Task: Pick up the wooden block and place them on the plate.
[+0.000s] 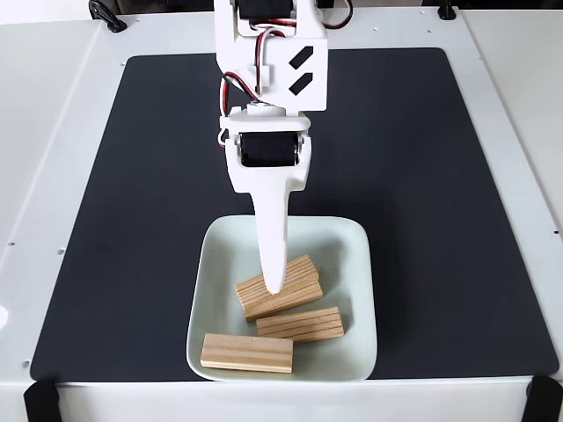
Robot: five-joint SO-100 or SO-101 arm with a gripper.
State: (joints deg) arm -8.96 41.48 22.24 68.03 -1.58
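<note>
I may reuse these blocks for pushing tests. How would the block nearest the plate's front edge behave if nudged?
The front block looks rigid and probably light, being plain wood. Lying flat on a broad face, it would likely slide, not roll or tip. The plate has a raised rim that may stop it.
</note>
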